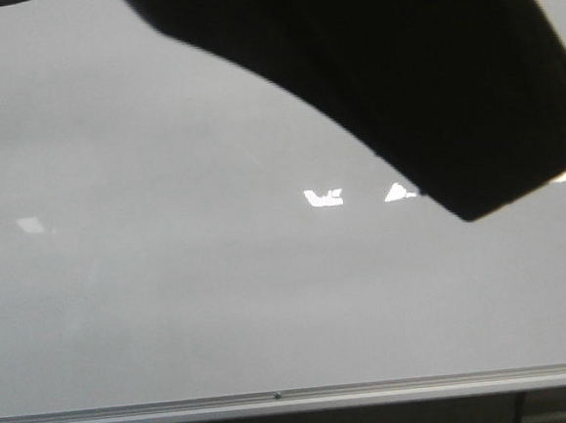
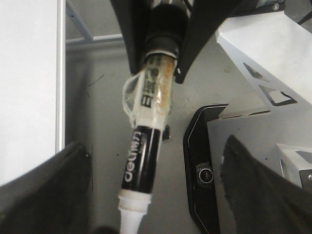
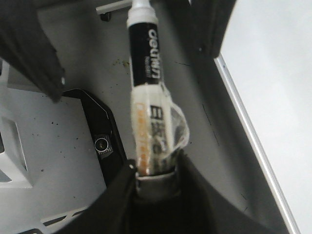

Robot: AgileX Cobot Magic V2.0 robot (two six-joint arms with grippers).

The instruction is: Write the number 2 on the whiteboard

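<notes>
The right gripper (image 3: 156,170) is clamped on the taped rear end of a black-and-white marker (image 3: 146,58), its jaws closed tight around the barrel. The marker's white end points away toward the left gripper (image 2: 153,192). That gripper stands wide open, one dark finger (image 2: 48,185) on each side of the marker and neither touching it. In the front view the whiteboard (image 1: 173,308) fills the frame, with its silver frame edge (image 1: 278,400) running along 6 o'clock. A dark, blurred arm shape (image 1: 399,65) covers the area from 12 to 3 o'clock. I cannot tell which arm it is. Two bright reflections sit just right of centre, and no stroke of the number 2 shows anywhere on the visible board, so the writing looks not yet begun. Both wrist views place the marker off the board, over the grey table beside the frame edge, with the board well apart from its end. I judge this to be the preparation step, with the two grippers meeting at the marker. It is most likely to pull a cap or pass the pen across, though the white end is too blurred to tell cap from tip. The next move would call for the left fingers to close squarely on that white end while the right keeps its hold. Only after that could the tip be carried to a bare patch of board.
</notes>
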